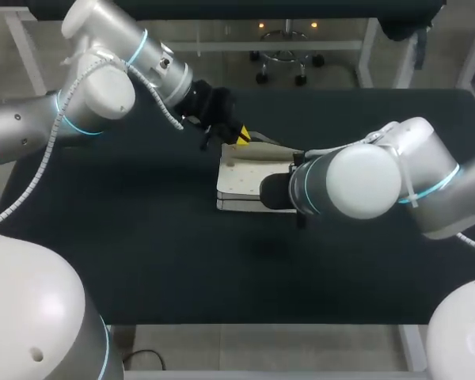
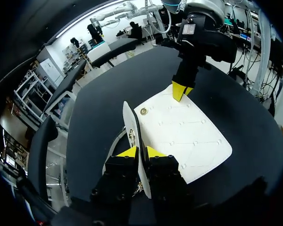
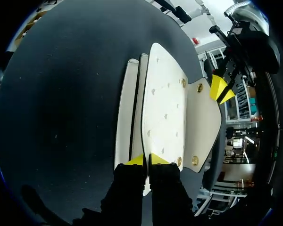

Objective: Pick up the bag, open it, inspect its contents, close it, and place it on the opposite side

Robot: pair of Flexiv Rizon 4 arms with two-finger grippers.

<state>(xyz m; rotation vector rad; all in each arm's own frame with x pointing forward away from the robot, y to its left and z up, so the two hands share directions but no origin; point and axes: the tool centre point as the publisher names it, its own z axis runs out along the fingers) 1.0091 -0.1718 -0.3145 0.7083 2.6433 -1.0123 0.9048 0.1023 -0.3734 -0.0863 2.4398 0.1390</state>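
A white quilted bag lies in the middle of the black table. In the left wrist view its flap stands up edge-on between the yellow tips of my left gripper, which pinch it from both sides. My right gripper is shut on the edge of the bag's front panel. It also shows across the bag from my left gripper, as my right gripper. The flap with its brass snaps spreads toward my left gripper. In the head view my right forearm hides its own fingers.
Bare black tabletop surrounds the bag on all sides. My right arm's thick forearm hangs over the bag's right side. No other object lies on the table.
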